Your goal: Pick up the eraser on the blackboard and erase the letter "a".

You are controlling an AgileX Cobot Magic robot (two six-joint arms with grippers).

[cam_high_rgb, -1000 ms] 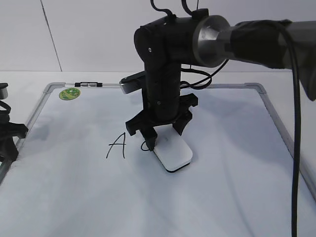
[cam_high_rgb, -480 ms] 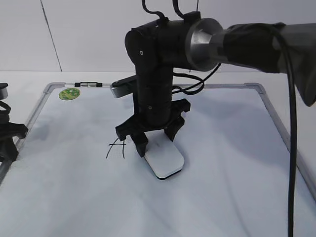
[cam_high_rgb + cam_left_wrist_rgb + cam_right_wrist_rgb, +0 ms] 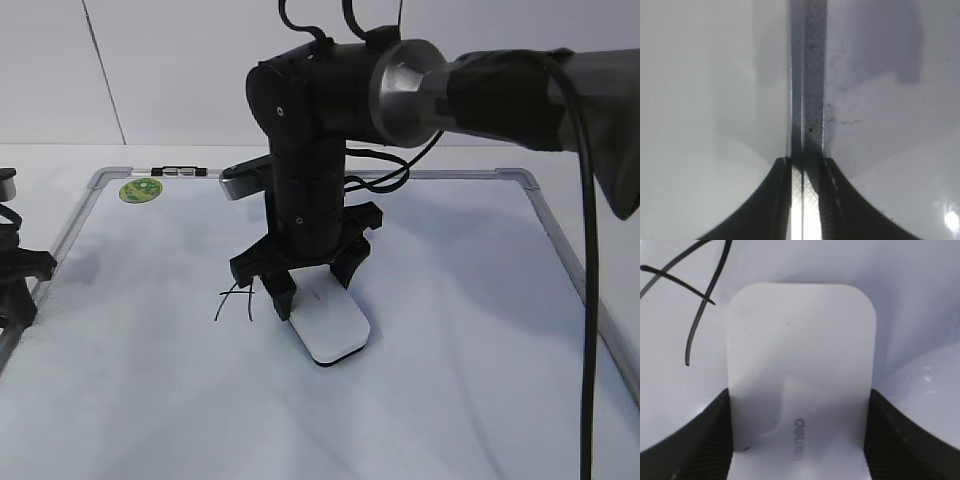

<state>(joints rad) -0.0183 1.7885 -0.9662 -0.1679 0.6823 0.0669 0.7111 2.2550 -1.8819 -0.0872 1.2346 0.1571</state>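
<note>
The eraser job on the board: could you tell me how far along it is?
Done: the right gripper holds the eraser, flat on the blackboard. In hand: wiping beside the capital A. Left: no lowercase "a" shows, though the arm may hide some; lift to check.

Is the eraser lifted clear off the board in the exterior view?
No, the eraser lies flat on the board with the right gripper clamped across it.

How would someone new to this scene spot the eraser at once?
Start at the blackboard, the big white board in a grey frame. Near its middle the right claw grips the eraser, a flat white rounded block beside black marker strokes, unlike the green sticker.
</note>
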